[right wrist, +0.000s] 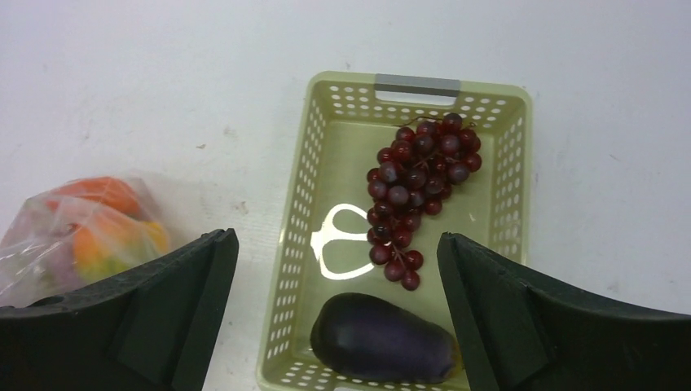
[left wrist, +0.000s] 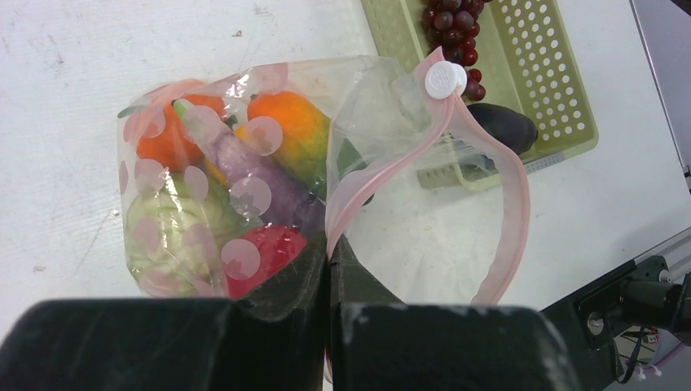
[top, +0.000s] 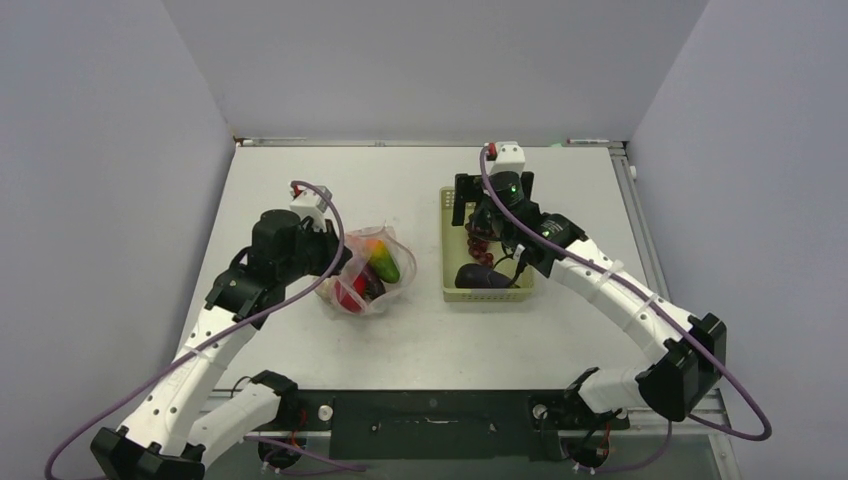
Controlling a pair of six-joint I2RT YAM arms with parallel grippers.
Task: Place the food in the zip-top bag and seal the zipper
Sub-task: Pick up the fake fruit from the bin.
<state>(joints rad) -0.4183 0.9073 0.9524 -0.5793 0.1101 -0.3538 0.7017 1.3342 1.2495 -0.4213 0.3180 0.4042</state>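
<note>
**Bag held open at left, grapes and eggplant in the basket**

In the top view the zip-top bag lies on the white table at centre left, and the pale green basket sits to its right, a little apart.

The left fingers are closed, pinching the bag's mouth edge where the pink-red zipper starts. In the left wrist view the strip loops out toward the right of the frame and the mouth gapes. A white round slider sits at the top of that loop. Several food pieces fill the bag on the left of that frame: an orange piece at the top, a purple piece across the middle, a pale green piece at lower left and a red piece just above the fingers.

The right fingers are spread wide, gripping nothing, and hang over the basket. In the right wrist view the dark grapes lie in the basket's upper right part. The eggplant lies at its lower end, just beside the bunch.
</note>
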